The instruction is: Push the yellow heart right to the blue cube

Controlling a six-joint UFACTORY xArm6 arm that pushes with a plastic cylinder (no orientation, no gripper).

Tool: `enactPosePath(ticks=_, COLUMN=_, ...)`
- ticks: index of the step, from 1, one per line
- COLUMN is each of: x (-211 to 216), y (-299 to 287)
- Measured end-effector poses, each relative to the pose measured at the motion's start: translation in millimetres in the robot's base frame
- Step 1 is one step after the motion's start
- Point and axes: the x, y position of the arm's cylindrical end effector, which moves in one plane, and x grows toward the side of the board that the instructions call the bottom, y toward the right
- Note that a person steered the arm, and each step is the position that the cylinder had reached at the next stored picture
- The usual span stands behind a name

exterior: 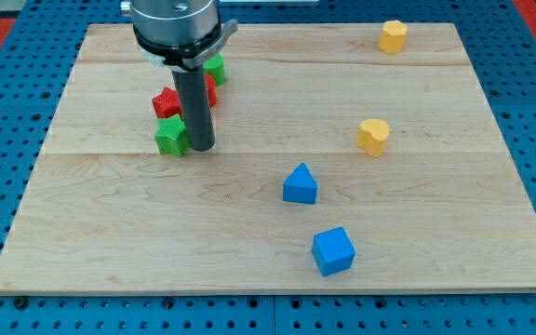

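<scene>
At the desk's upper left, my tip rests on the wood, just beside the right side of a green star-shaped block. No jaws are fitted: the arm ends in a plain rod, so nothing can be opened, closed or gripped. Behind the rod sit a red block and, partly hidden, a second red block and a second green block; their shapes cannot be made out with certainty.

Task object: the yellow heart lies on the desk's right half, well apart from my tip. The blue cube lies near the view's bottom, below and slightly left of the heart. To the left of both stands a blue triangular block. A yellow hexagonal block sits near the view's top right, clear of the work.

Hazards, as judged from this layout:
- Departing carelessly may drag the green star-shaped block along.
- A straight approach could strike the blue triangular block.
- An off-centre push on the heart may spin it aside.
- Excess travel may knock the cube toward the desk edge.
</scene>
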Motion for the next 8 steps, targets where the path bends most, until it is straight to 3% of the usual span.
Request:
enactPosePath(ticks=2, x=0.2, y=-9.0)
enactPosePath(ticks=3, x=6.6, y=6.7)
enactPosePath(ticks=4, x=6.8, y=70.3)
enactPosePath(ticks=5, x=-22.0, y=101.8)
enactPosePath(ticks=8, x=-27.8, y=107.8)
